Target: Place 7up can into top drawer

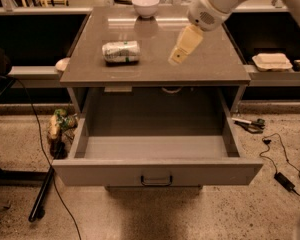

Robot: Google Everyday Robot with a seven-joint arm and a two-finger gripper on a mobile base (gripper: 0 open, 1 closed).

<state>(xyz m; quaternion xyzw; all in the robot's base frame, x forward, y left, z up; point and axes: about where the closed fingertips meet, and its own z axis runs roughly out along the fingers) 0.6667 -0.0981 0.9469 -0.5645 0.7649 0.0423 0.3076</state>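
The 7up can [121, 51] lies on its side on the left part of the grey counter top [210, 64]. The top drawer [155, 170] stands pulled out below the counter; its inside is bare and its small dark handle [156, 180] is at the middle of the front panel. My gripper [176, 58] hangs over the middle of the counter, to the right of the can and apart from it, pointing down and to the left. It holds nothing.
A white bowl [145, 5] stands at the back of the counter. A takeaway box [272, 61] sits on the low shelf at the right. Cables and a charger [282, 180] lie on the floor at the right, and a dark stand leg [42, 194] at the left.
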